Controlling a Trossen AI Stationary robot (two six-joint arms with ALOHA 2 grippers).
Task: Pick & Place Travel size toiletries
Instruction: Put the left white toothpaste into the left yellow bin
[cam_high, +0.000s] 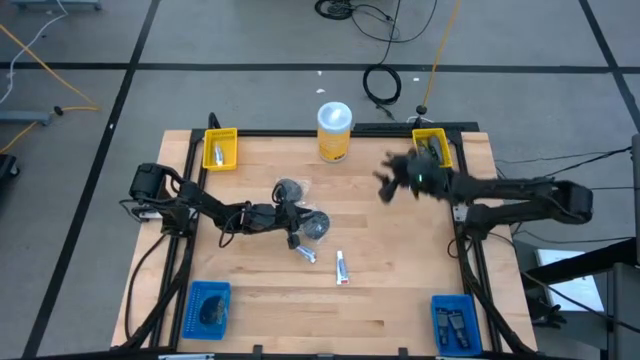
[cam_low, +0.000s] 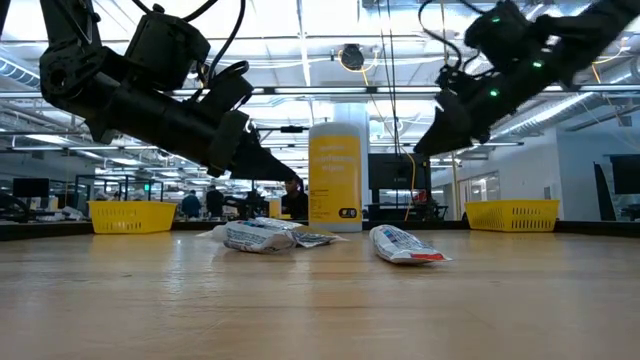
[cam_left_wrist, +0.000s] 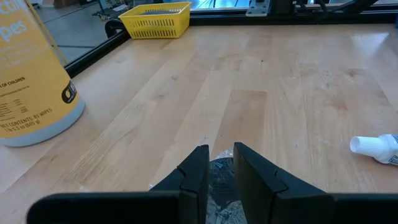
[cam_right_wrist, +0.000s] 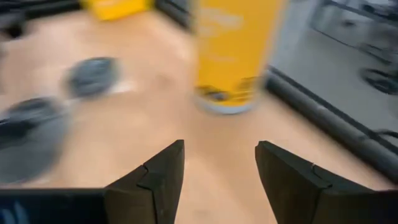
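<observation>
Your left tool (cam_high: 297, 226) sits low over the middle of the worktop (cam_high: 400, 300), its fingers (cam_left_wrist: 198, 171) drawn close together above a dark round disc in a clear wrapper (cam_left_wrist: 219, 186). The left wrist view shows the crinkled wrapper through the narrow gap between them, lying on the wood. A second wrapped disc (cam_high: 290, 188) lies just beside it, nearer the yellow canister (cam_high: 334, 131) that stands at the far edge. Two small white tubes rest on the wood close by — one (cam_high: 306, 254) near the left tool, the other, with a red end (cam_high: 342, 268), a little farther toward you.

Your right tool (cam_high: 384, 184) hangs in the air right of the canister, well above the wood, its fingers (cam_right_wrist: 155, 177) partly open with nothing between them.

Four bins mark the corners — a yellow one at far left (cam_high: 220, 148) with a white item inside, a yellow one at far right (cam_high: 432, 146) partly hidden by the right arm, a blue one at near left (cam_high: 208, 306) holding a dark disc, and a blue one at near right (cam_high: 452, 322) holding dark oblong pieces.
</observation>
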